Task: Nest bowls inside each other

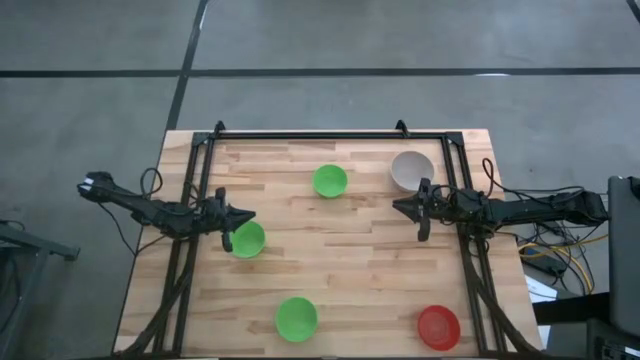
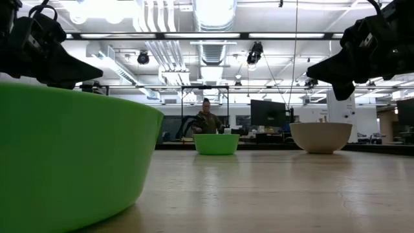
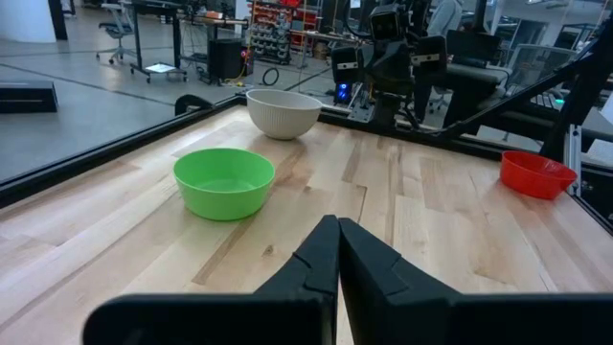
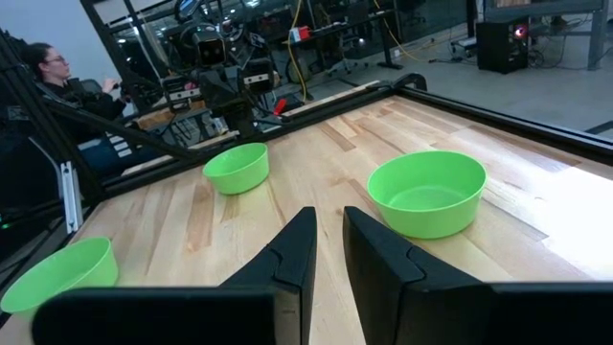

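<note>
Five bowls sit apart on the surface (image 1: 350, 240). Left hand (image 1: 243, 216), fingers closed and empty, partly hides a green bowl (image 1: 248, 240) at centre left. Right hand (image 1: 400, 207), fingers slightly parted and empty, hovers below the grey-white bowl (image 1: 411, 169) at upper right. Another green bowl (image 1: 329, 180) is upper centre, a third green bowl (image 1: 296, 318) lower centre, the red bowl (image 1: 438, 327) lower right.

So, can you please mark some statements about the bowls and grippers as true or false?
1. No bowl is nested in another yet. True.
2. The red bowl sits next to the grey-white bowl. False: they are far apart along the table's right side.
3. The left gripper is shut. True.
4. The right gripper holds a green bowl. False: it is empty, its fingers slightly apart.
5. There are three green bowls. True.
</note>
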Controlling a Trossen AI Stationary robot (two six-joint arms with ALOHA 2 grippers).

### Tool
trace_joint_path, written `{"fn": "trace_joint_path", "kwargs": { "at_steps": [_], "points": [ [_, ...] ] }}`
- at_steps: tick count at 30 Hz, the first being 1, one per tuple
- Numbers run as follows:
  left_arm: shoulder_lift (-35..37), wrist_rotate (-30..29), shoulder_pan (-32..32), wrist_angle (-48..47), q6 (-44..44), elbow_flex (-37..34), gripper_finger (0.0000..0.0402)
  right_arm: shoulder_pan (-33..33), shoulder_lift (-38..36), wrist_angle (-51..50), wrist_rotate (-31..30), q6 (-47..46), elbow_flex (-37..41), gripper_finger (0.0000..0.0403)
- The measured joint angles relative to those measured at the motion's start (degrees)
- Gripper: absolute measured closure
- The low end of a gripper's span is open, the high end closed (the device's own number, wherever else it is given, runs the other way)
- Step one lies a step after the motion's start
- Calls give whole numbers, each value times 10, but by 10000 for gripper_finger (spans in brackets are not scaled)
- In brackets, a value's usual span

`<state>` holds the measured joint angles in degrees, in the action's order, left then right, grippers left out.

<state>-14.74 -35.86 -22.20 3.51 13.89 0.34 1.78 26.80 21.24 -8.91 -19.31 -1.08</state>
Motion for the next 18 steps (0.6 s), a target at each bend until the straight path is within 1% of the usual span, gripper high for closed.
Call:
{"fn": "trace_joint_path", "kwargs": {
  "at_steps": [18],
  "points": [
    [0,0,0,0,0,0,392,0,0,-4,0,0,0,349]
  ]
}}
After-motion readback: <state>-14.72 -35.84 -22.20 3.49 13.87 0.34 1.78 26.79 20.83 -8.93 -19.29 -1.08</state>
